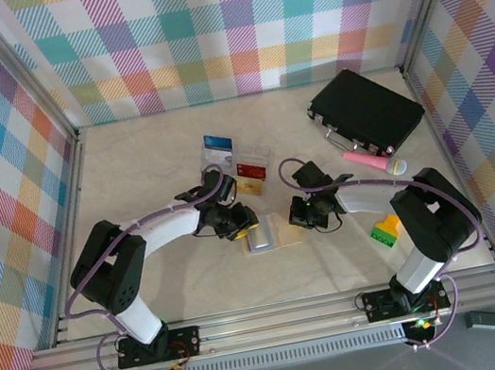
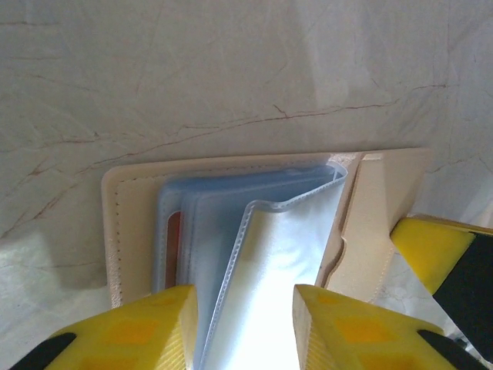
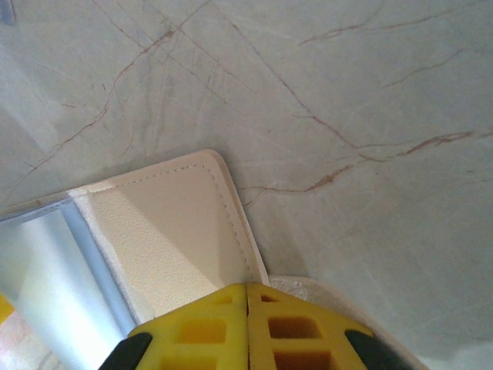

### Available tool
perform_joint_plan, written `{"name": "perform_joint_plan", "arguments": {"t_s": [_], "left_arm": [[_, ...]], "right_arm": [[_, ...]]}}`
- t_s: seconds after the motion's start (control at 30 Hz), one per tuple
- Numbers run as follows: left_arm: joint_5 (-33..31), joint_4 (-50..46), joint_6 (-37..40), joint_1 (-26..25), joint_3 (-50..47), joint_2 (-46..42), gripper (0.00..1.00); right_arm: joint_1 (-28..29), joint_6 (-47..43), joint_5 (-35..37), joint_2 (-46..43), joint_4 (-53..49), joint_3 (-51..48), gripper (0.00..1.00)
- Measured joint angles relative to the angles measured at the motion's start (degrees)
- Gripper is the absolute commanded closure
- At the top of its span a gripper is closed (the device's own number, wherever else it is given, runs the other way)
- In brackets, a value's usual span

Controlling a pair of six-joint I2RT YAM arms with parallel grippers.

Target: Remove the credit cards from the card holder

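Right tool (image 3: 246, 297) closed, left tool (image 2: 245, 308) parted over card holder (image 2: 131, 223), marbled table (image 1: 129, 167), plaid walls (image 1: 229, 25)

Overhead; wrist views share card holder (image 2: 254, 223)

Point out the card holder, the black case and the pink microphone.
card holder (image 2: 127, 231): left wrist view, left side of its cream cover.
black case (image 1: 367, 111): top external view, middle of its lid.
pink microphone (image 1: 368, 160): top external view, its pink handle.

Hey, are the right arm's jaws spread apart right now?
No, the right gripper's yellow jaws meet with no gap, at the edge of the card holder's cream cover.
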Motion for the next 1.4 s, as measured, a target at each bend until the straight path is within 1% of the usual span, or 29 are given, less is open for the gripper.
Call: {"name": "perform_joint_plan", "arguments": {"t_s": [0.3,0.53,0.77,0.87,0.97,1.17,1.4], "left_arm": [[1.44,1.31,0.02,-0.35,0.22,1.31,0.62],[3.15,1.70,1.05,-1.81,1.68,2.89,0.60],[6.01,3.17,1.09,-3.43,3.04,3.89,0.59],[7.58,5.53,0.63,-4.26,3.74,4.74,0.59],[8.76,7.67,-0.42,-5.05,4.24,6.03,0.60],[10.08,9.57,-2.03,-5.88,5.03,8.41,0.61],[10.54,11.67,-3.30,-6.60,7.17,9.35,0.54]], "right_arm": [[0.00,0.02,0.00,0.00,0.00,0.00,0.93],[0.00,0.00,-0.02,0.02,0.00,0.00,0.93],[0.00,0.00,-0.20,-0.20,-0.02,0.02,0.92],[0.04,0.02,-0.22,-0.74,-0.46,0.00,0.92],[0.04,0.02,-0.20,-2.93,-1.27,0.00,0.92],[-0.28,0.09,1.20,-10.36,-3.08,-0.15,0.91],[-1.03,0.28,4.72,-18.49,-5.68,-2.95,0.90]]}}
